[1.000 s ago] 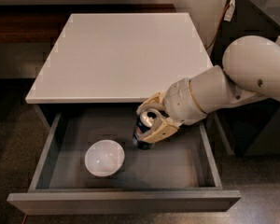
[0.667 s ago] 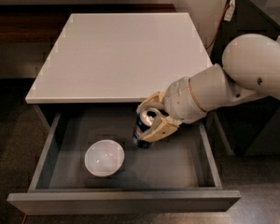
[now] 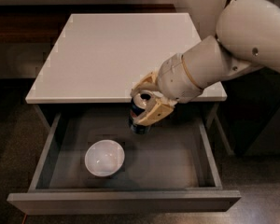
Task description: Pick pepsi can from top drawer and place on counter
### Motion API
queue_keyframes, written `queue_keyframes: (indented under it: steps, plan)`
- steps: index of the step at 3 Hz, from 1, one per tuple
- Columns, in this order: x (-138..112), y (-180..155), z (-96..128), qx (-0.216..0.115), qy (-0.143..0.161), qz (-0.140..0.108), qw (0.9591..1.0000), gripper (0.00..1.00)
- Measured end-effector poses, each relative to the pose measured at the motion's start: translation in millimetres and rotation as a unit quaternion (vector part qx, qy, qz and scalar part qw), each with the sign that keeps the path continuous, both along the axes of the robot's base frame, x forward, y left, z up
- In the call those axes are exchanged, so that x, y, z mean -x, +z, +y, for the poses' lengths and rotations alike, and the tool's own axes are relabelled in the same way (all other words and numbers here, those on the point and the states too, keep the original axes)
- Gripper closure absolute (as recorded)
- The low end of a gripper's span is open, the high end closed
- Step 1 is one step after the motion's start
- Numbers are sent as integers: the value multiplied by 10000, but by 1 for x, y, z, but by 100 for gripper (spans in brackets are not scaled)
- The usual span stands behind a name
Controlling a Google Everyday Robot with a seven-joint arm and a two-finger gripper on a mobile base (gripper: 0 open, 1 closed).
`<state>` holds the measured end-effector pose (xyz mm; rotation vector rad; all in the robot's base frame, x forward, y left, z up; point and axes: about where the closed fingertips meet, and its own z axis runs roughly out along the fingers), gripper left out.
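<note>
Tool [image 3: 144, 112]: closed round can [image 3: 139, 119] mid-body, above drawer [image 3: 123, 200], just before surface [image 3: 126, 50] edge. Probably light, rigid, slick-walled, dentable; best gripped across sides, kept upright.

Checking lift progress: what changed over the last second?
The gripper, shut on the small dark blue pepsi can, has lifted it higher in the open grey top drawer, toward the edge of the flat white counter. The white round bowl and drawer stayed put.

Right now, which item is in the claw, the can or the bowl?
The can: the claw grips it over the open drawer, just before the counter edge. The bowl lies free on the drawer floor.
</note>
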<state>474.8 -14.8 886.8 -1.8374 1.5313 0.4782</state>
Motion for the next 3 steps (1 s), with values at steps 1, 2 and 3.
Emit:
queue_keyframes:
  steps: [1,2,3]
  plan:
    - [-14,30,3,21,118,-178,9998,100]
    - [-24,48,3,-29,167,-273,9995,100]
    - [-42,58,-1,-218,141,-240,9994,100]
